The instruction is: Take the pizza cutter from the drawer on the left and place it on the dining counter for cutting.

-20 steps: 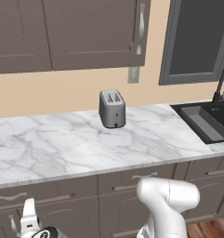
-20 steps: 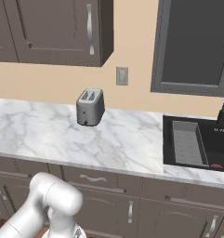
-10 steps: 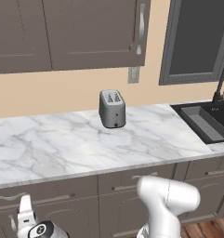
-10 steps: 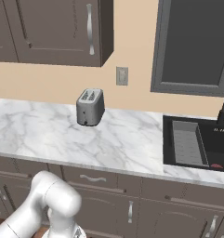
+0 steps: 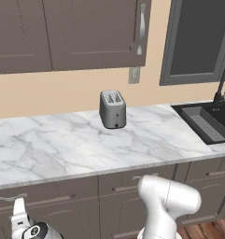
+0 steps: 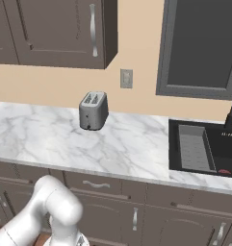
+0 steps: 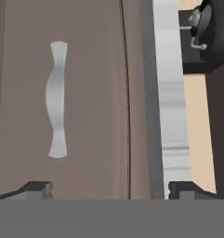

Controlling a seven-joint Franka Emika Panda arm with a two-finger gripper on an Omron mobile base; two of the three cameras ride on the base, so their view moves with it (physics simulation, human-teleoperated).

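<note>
Pizza cutter location could not be confirmed: the wide grey-brown drawer front point(image 7: 62, 102) was fully shut, so its contents were hidden, and the cutter is judged to lie inside.

In the hand view, rolled on its side, the drawer's curved silver bar handle point(image 7: 56, 99) sat ahead of the two-finger gripper point(image 7: 108, 188), toward one fingertip rather than centred. The jaws stood spread about as wide as they go, holding nothing and touching nothing. In the left base view the hand point(image 5: 27, 226) hung low at the near left, in front of the base cabinets under the long white marble worktop point(image 5: 62, 149).

Step in hand, as judged: reaching for the handle. To do it well, the hand should shift sideways until the bar lies midway between the fingertips, advance so both pads pass behind the bar's middle, then close and pull straight out, square to the front, to avoid slipping off the curved ends.

Containers: the black sink basin point(image 6: 204, 149) at the far right appeared empty save a small red item near its front edge. A grey two-slot toaster point(image 5: 112, 108) stood on the worktop, slots empty.
</note>
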